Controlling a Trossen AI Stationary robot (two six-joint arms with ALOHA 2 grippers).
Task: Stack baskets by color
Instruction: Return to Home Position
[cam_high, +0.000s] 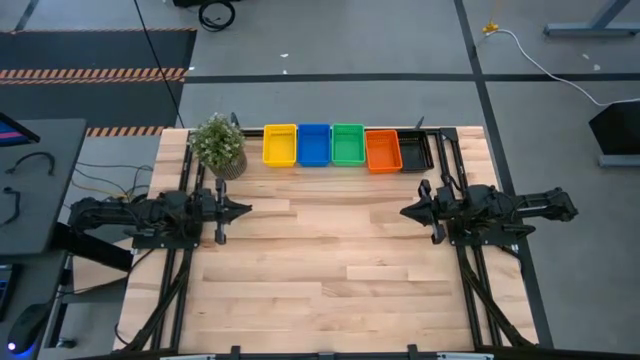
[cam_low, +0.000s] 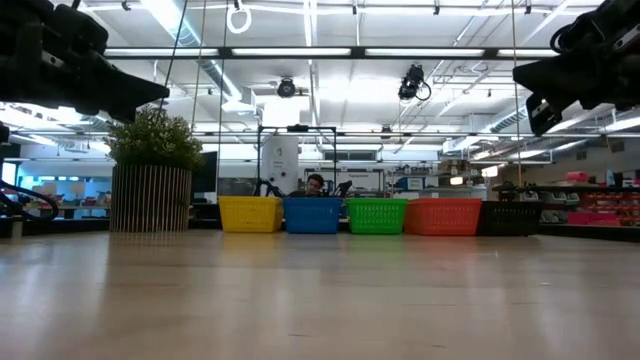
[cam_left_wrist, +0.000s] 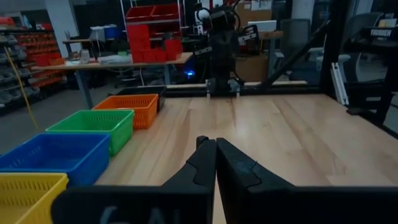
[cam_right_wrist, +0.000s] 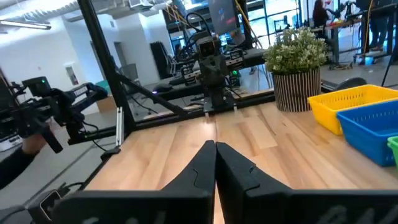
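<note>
One bench (cam_high: 330, 250), light wood, carries everything. The job looks approx. finished, so the step in hand is, I judge, parking the arms, not handling anything.

Two arms sit at the bench's side edges, mirrored, each about midway between the near and far edges and pointing inward. The left gripper (cam_high: 243, 208) is just in from the left edge, fingers pressed together, gripping nothing. The right gripper (cam_high: 407, 212) is just in from the right edge, likewise closed and empty. The low view shows both raised well above the wood.

Five colours line the far edge, side by side and touching or nearly so. From the left: yellow basket (cam_high: 280, 144), blue basket (cam_high: 313, 144), green basket (cam_high: 348, 144), orange basket (cam_high: 383, 150), black basket (cam_high: 415, 150), the last near the far right corner. Each colour shows as one pile. Whether each is a nested pair can't be told from these views. A potted plant (cam_high: 218, 145) stands just left of the yellow one, twd the far left corner.

The row lies well apart from both grippers, further twd the far edge than either. The yellow end is nearer the left gripper, the black end nearer the right.

Next move, as I read it: no grasp needed. Settle the arms at rest, w/ fingers kept shut and away from the row.
</note>
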